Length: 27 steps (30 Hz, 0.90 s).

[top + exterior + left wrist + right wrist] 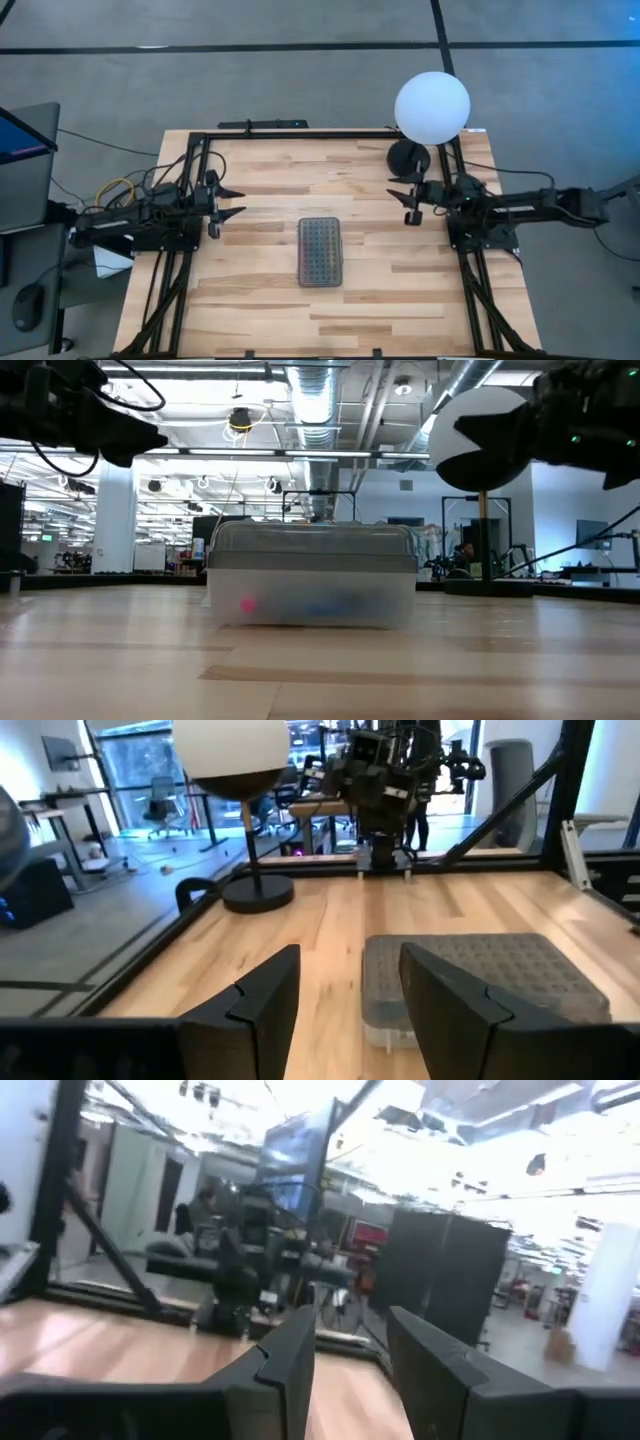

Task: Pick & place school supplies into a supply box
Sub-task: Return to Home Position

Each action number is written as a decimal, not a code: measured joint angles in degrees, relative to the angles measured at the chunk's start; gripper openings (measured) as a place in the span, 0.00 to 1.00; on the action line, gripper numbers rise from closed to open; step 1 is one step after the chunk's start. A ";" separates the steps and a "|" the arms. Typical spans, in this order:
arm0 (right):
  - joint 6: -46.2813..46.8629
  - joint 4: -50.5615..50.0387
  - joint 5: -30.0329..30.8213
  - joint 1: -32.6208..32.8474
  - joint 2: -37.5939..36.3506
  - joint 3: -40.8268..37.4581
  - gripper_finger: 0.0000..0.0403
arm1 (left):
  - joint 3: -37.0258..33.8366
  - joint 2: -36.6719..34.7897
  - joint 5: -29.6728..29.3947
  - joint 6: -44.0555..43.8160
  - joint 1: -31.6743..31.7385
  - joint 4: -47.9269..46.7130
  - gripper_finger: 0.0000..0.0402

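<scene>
The supply box (321, 251) lies in the middle of the table with its grey dotted lid shut, resting on its base. Through its clear wall (312, 603) I make out blurred school supplies, a pink one (247, 604) and a blue one (325, 605). My left gripper (238, 200) hovers open at the table's left, pointing level at the box (490, 975), well short of it. My right gripper (392, 190) hangs open at the table's right, above the wood, nothing between its fingers (290, 1355).
A lamp with a white globe (432, 107) and a round black base (408, 157) stands at the far right, close behind my right gripper. Black frame rails (300, 133) run along the far, left and right edges. Bare wood lies around the box.
</scene>
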 joint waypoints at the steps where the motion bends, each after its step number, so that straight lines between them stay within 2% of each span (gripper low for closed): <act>1: -0.17 -2.00 0.05 0.67 -2.32 0.00 0.30 | 0.00 0.00 -0.66 0.55 -0.37 -0.01 0.42; 5: -2.08 -11.71 3.05 4.87 -12.10 0.00 0.30 | 0.00 0.00 -5.25 1.13 -1.45 -0.21 0.42; 8: -2.94 -19.38 9.45 9.32 -18.50 0.00 0.30 | 0.00 0.00 -7.47 1.20 -1.84 -0.96 0.42; 13: -3.84 -28.65 20.68 17.48 -26.20 0.00 0.30 | 0.00 0.00 -7.65 2.09 -1.85 -1.88 0.42; 19: -0.93 -38.65 28.40 24.62 -30.65 0.00 0.30 | 0.00 0.00 -7.86 2.77 -1.85 -0.90 0.42; 22: 2.11 -43.40 29.31 26.71 -31.04 -0.02 0.30 | 0.00 0.00 -7.35 3.03 -1.85 -0.87 0.42; 27: 3.03 -45.36 29.29 28.49 -31.07 -0.02 0.30 | -0.22 0.02 -7.20 3.01 -1.85 -0.91 0.42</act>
